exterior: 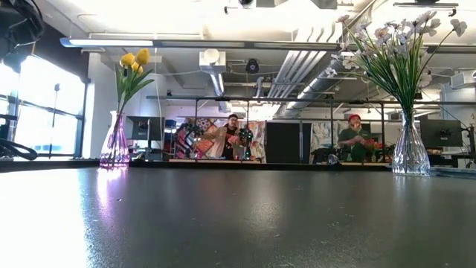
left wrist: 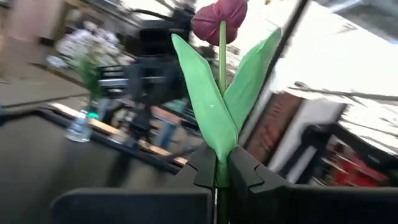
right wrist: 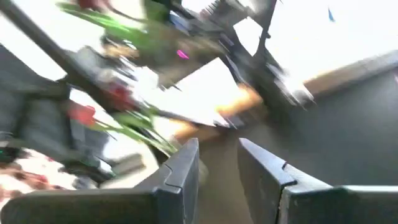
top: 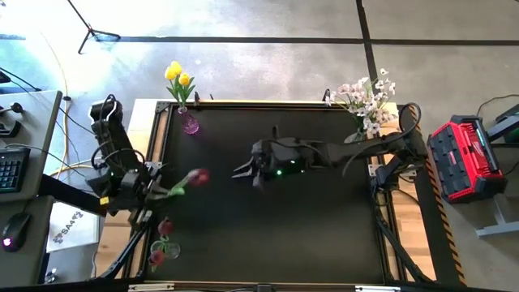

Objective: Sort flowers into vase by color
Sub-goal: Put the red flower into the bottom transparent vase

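At the table's far corners, yellow tulips (top: 178, 77) already stand in a purple glass vase (top: 189, 123) and pale pink-white blossoms (top: 366, 99) in a clear glass vase (exterior: 410, 152). The left gripper (top: 159, 192) is squeezed tight on one dark red tulip (top: 197, 177), near the clear vase with red tulips (top: 161, 246) at the near left corner, so this flower looks like the last to put away. The right gripper (top: 246, 172) hangs over the middle with its fingers apart, holding nothing.

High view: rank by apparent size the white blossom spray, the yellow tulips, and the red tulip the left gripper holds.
1. White blossom spray, widest.
2. Yellow tulips.
3. Red tulip, one small bloom held by the left gripper.

Left gripper (top: 154, 192) at table (top: 324, 243) left edge holding tulip (top: 197, 176), right gripper (top: 246, 172) mid-table
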Tool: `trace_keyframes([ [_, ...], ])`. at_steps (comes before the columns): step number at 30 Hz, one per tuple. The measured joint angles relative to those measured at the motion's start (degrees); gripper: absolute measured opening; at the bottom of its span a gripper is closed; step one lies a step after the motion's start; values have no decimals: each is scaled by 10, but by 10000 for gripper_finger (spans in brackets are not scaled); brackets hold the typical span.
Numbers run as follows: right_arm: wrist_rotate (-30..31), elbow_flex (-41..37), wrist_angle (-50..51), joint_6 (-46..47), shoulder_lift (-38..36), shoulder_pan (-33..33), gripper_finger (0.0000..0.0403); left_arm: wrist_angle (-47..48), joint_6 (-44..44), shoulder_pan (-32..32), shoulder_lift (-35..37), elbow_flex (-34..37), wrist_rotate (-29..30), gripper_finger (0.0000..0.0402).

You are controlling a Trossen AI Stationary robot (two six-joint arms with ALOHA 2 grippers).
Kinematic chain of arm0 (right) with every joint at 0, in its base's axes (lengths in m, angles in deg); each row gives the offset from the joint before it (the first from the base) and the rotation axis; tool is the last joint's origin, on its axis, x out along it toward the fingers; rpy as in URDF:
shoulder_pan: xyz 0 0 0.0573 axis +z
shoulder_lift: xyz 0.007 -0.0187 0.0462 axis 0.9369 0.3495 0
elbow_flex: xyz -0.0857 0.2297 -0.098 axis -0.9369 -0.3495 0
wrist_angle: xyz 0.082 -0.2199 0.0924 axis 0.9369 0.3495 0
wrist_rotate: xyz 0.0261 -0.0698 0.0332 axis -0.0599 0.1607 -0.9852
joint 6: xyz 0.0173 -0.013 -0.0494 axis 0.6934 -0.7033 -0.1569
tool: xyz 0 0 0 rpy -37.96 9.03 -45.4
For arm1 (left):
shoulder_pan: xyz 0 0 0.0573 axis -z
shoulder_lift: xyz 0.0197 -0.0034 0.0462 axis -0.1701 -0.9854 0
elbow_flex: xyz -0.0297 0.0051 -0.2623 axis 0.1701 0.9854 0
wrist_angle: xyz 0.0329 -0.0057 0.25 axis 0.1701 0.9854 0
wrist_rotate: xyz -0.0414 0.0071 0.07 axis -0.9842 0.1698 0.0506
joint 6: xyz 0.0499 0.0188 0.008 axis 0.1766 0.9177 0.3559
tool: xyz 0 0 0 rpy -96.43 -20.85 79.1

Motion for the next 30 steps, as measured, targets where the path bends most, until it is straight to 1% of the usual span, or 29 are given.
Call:
trace_keyframes([
  [3, -13, 0, -102, -33, -1, 14, 99, -6, 20, -31, 0, -20, 14, 0],
  [6, -15, 0, -178, -69, 4, 22, 99, -6, 44, -58, 0, -40, 11, 0],
  [9, -14, 1, -249, -114, 21, 29, 99, -6, 58, -82, 0, -46, -22, 0],
  [13, -15, 1, -328, -113, 58, 27, 102, -2, 43, -109, 0, -46, -53, 0],
  [17, -11, 0, -410, -112, 85, 16, 125, 0, 37, -126, -1, -46, -73, 0],
  [20, -12, 0, -446, -110, 93, 11, 150, 0, 36, -135, -1, -46, -74, 0],
  [23, -13, 0, -446, -97, 95, 6, 169, 13, 34, -143, -2, -46, -76, 0],
  [26, -15, 0, -446, -98, 95, 1, 172, 58, 12, -153, -3, -46, -76, 0],
  [30, -23, 0, -446, -100, 95, 0, 163, 132, -34, -173, -4, -46, -71, 0],
])
